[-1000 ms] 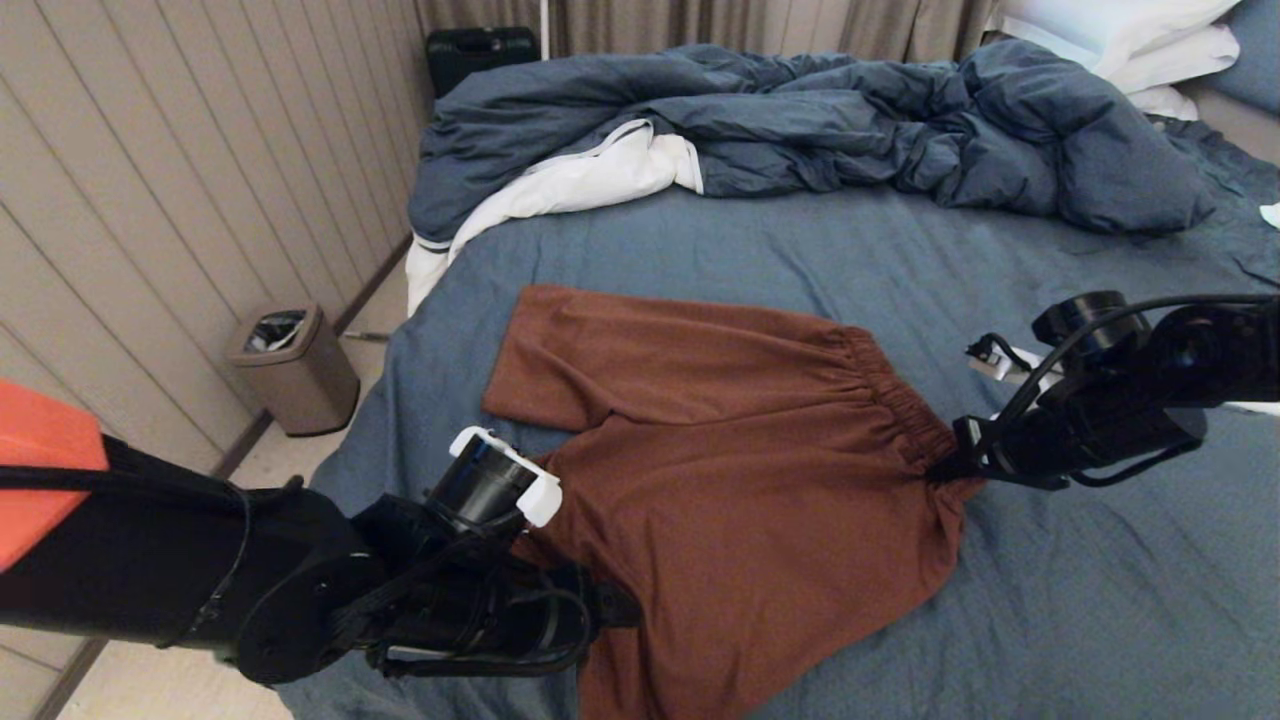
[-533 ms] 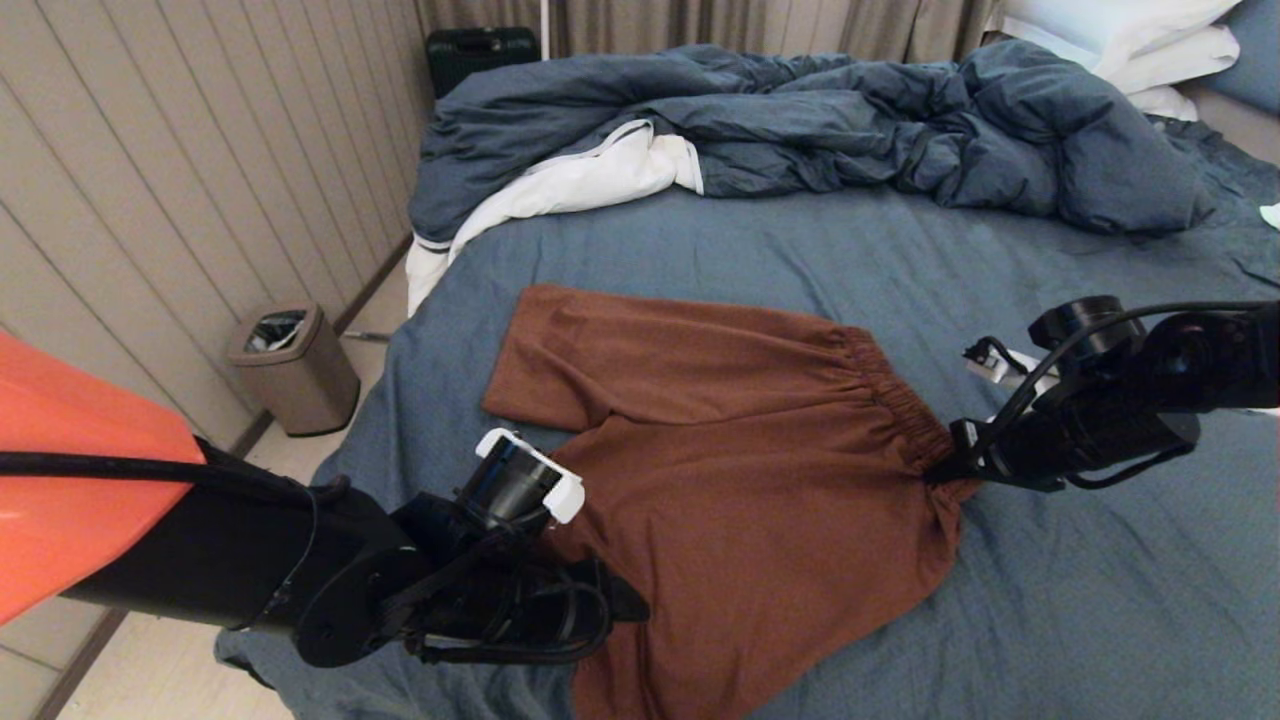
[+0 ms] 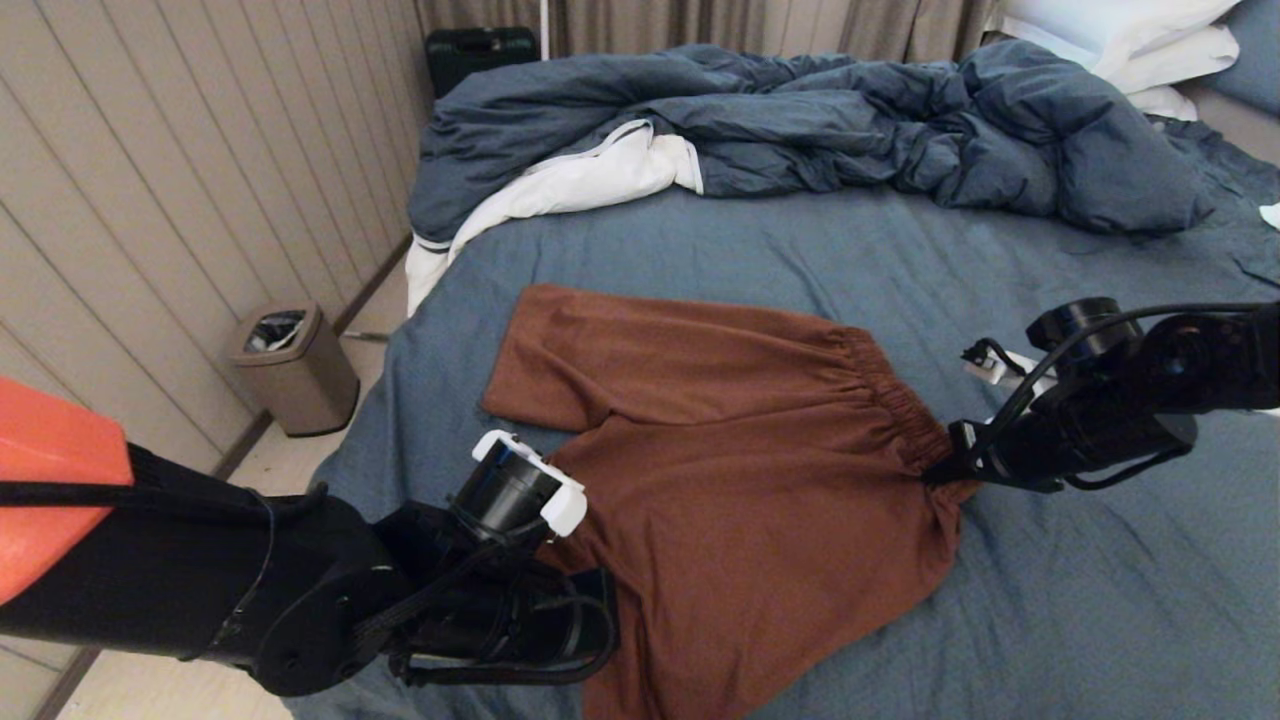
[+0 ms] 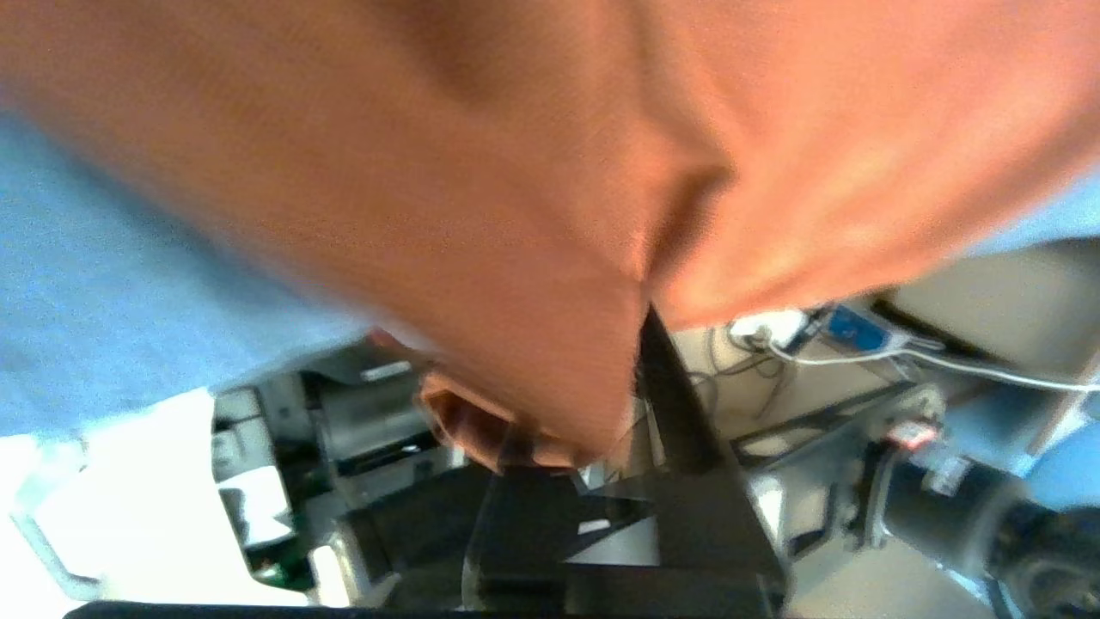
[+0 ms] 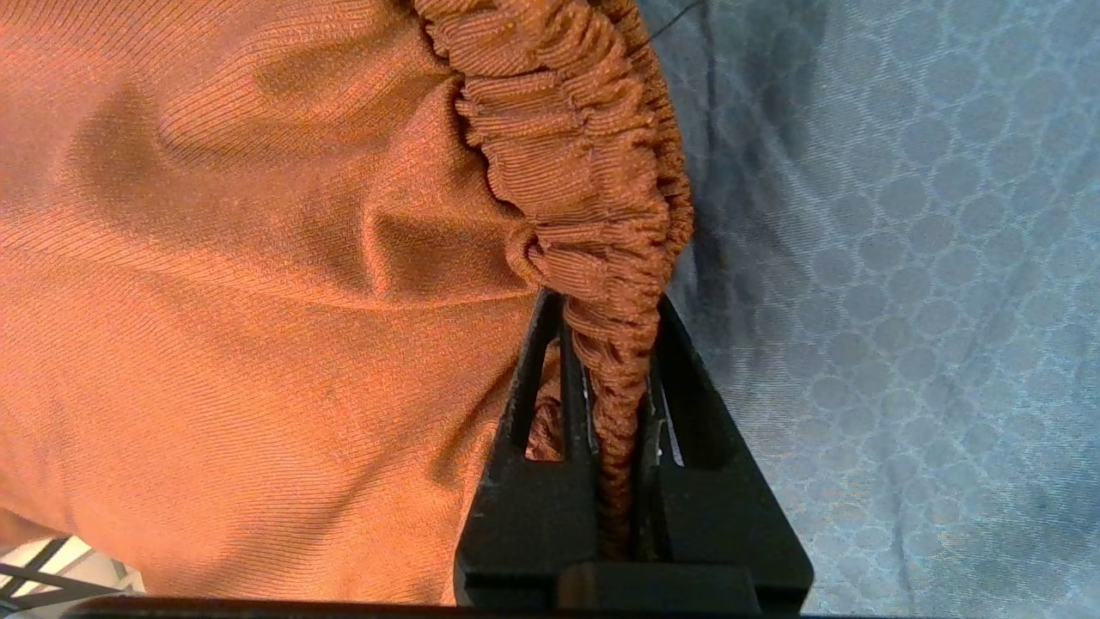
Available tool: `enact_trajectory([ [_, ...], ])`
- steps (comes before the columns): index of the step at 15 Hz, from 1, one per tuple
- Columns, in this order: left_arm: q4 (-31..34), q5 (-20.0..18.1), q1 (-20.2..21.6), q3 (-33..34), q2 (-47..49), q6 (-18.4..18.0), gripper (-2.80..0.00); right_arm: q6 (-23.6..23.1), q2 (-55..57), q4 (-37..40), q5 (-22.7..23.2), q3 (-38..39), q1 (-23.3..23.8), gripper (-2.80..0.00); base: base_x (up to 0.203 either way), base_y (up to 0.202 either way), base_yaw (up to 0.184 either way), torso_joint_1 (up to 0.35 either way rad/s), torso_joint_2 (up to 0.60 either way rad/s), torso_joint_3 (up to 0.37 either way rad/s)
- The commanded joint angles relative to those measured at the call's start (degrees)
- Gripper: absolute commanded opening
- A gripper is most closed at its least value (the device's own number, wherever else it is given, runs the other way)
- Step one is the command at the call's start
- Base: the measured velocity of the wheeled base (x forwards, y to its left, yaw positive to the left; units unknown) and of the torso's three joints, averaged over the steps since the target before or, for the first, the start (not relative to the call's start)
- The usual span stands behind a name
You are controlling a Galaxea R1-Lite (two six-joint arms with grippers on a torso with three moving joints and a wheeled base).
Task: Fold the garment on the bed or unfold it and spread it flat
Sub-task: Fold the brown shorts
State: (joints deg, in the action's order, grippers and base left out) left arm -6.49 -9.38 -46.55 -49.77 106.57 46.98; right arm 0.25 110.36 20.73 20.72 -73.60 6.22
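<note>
On the bed (image 3: 1050, 620), its slate-blue sheet spread wide beneath a rumpled dark blue duvet (image 3: 820, 130) heaped along the far side with white lining turned out at one corner and white pillows (image 3: 1140, 40) at the far right; in the middle of the sheet, the garment (image 3: 740, 480), rust-brown knit shorts, lying mostly flat with one leg stretched toward the wall side, the other running to the near edge of the mattress, gathered waistband to the right. At the near left, the left gripper (image 4: 640, 378) clamped on the hem of the near leg, cloth bunched and drawn into a crease at the closed jaws, the mattress edge just beside it. At the right, the right gripper (image 5: 614, 378) pinching the elastic waistband, the ribbed band squeezed upright between both black fingers (image 5: 679, 387), the arm reaching in level across the sheet. Down on the floor by the panelled wall, a small beige bin (image 3: 295, 370) with a dark liner, close beside the bed; farther back by the curtains, a black case (image 3: 480, 50)
</note>
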Motion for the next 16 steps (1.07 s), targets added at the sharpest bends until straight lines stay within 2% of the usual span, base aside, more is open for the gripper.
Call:
enact_trajectory([
  [1,0.0,-0.24,-0.12,-0.12,-1.64,0.3,-2.8,0.01,0.29,0.18,0.19,0.04,-0.05,-2.8,0.0,0.0,0.0,0.0,0.0,0.0],
  [4,-0.36,-2.04,-0.12,-0.41,-0.75,1.06,-2.8,0.02,-0.26,0.18,0.19,0.76,0.01,-2.8,0.0,0.0,0.0,0.0,0.0,0.0],
  [7,0.52,-1.91,-0.12,0.55,-3.39,1.29,-2.8,-0.04,-2.45,0.18,0.35,2.57,0.18,-2.8,0.0,0.0,0.0,0.0,0.0,0.0],
  [11,3.68,-1.52,0.02,6.53,-6.8,0.26,-2.8,-0.76,-5.65,0.12,1.08,8.95,0.56,-2.8,0.0,0.0,0.0,0.0,0.0,0.0],
  [13,4.52,-1.31,0.22,8.9,-9.24,-1.5,-2.8,-1.8,-8.73,0.02,1.13,12.56,1.61,-2.8,0.0,0.0,0.0,0.0,0.0,0.0],
  [16,9.23,-1.17,0.28,9.41,-13.87,-3.42,-2.8,-3.84,-13.47,0.09,1.24,16.88,3.0,-2.8,0.0,0.0,0.0,0.0,0.0,0.0],
])
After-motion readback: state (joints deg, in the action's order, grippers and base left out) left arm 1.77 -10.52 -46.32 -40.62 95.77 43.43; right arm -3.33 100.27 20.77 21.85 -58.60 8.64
